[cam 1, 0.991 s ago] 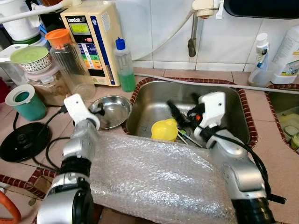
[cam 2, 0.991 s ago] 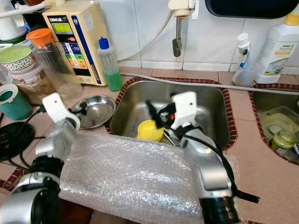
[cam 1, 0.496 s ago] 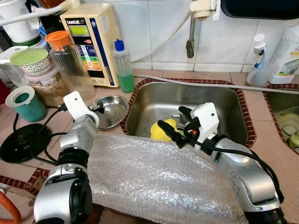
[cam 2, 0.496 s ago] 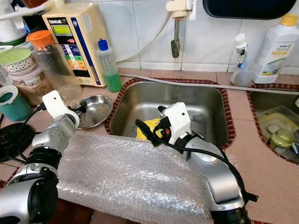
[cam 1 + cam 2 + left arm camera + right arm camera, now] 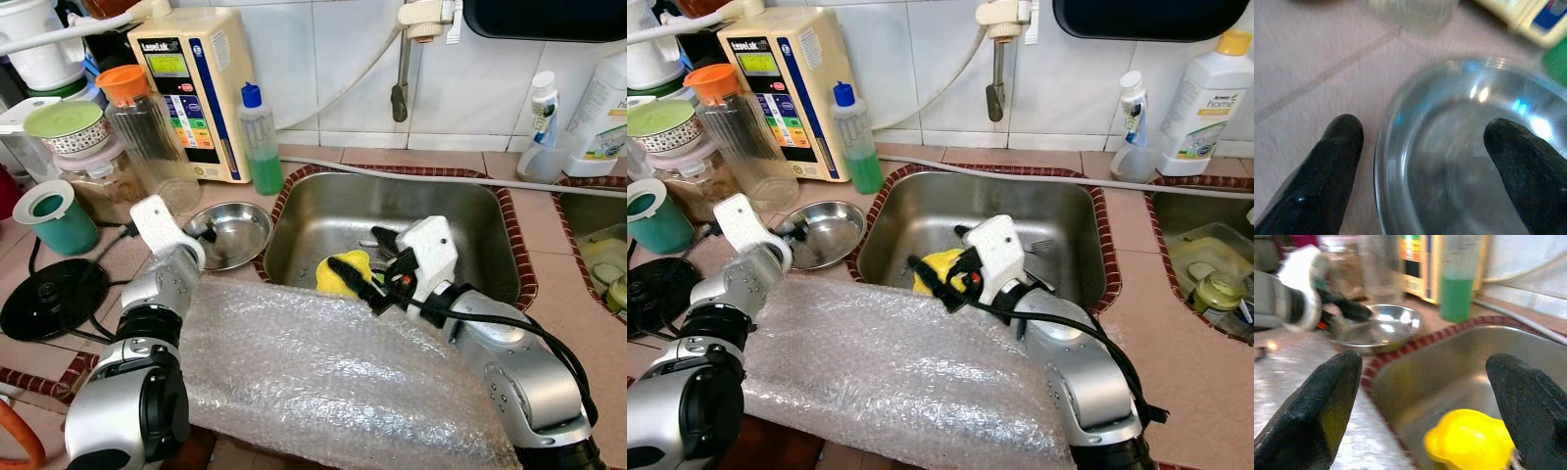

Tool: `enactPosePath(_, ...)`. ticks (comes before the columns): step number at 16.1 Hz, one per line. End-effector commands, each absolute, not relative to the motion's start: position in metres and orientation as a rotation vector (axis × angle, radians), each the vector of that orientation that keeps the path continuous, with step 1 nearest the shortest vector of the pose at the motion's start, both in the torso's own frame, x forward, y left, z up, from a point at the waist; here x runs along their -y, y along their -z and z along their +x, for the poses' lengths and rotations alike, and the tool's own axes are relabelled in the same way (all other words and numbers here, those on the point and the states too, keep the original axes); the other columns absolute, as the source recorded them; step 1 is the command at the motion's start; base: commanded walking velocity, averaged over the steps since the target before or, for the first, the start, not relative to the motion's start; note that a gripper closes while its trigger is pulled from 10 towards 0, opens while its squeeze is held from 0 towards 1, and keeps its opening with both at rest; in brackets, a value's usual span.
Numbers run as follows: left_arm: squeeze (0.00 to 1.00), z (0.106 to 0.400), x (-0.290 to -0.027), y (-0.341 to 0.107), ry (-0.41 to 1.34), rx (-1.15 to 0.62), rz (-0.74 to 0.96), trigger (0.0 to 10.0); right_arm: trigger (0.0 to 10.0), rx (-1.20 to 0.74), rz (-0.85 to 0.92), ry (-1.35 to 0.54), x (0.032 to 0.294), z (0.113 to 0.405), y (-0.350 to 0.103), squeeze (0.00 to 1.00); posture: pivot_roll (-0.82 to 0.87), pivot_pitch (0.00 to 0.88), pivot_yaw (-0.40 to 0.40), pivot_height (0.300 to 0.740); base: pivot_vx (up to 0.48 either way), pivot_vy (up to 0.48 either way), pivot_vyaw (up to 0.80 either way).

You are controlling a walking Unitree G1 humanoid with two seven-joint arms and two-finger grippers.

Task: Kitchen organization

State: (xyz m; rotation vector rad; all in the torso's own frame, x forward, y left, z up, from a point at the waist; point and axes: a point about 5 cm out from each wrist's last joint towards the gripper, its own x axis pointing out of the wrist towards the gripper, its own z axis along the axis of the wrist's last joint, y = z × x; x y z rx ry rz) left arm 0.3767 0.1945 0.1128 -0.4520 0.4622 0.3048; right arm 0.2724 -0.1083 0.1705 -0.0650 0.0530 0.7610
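A shallow steel bowl [image 5: 233, 233] sits on the counter just left of the steel sink [image 5: 470, 211]. My left gripper [image 5: 204, 234] is open at the bowl's left rim. In the left wrist view one of its fingers [image 5: 1327, 166] is outside the rim and the other is over the bowl's [image 5: 1464, 161] inside. A yellow plastic cup [image 5: 342, 273] lies in the sink's near left corner. My right gripper [image 5: 364, 257] hangs open just above the yellow cup [image 5: 1469, 440], pointing left towards the bowl. A bubble wrap sheet [image 5: 323, 377] covers the counter's front edge under both arms.
Behind the bowl stand a cream water purifier [image 5: 196, 83], a bottle of green soap [image 5: 260, 142] and a glass jar with an orange lid [image 5: 147, 127]. A teal cup [image 5: 54, 211] and a black kettle base [image 5: 49, 299] are far left. The tap [image 5: 402, 69] hangs over the sink; a second basin [image 5: 602, 255] is at the right.
My right gripper has turned a little, still pointing left over the yellow cup, near the front edge. The left gripper has stayed at the bowl's rim.
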Motion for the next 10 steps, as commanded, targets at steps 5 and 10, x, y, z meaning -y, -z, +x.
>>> enactPosePath(5,0.0,0.376,-0.195,-0.11,-0.3,-0.486,-0.481,0.0,10.0,-0.078,-0.068,-0.844,0.102,0.261,-0.17,0.0,-0.12,0.0,0.155,0.74,0.0,0.0,0.0)
enactPosePath(10,0.0,0.377,-0.208,-0.113,-0.344,-0.471,-0.461,0.0,10.0,-0.085,-0.069,-0.842,0.102,0.262,-0.169,0.0,-0.12,0.0,0.158,0.74,0.0,0.0,0.0)
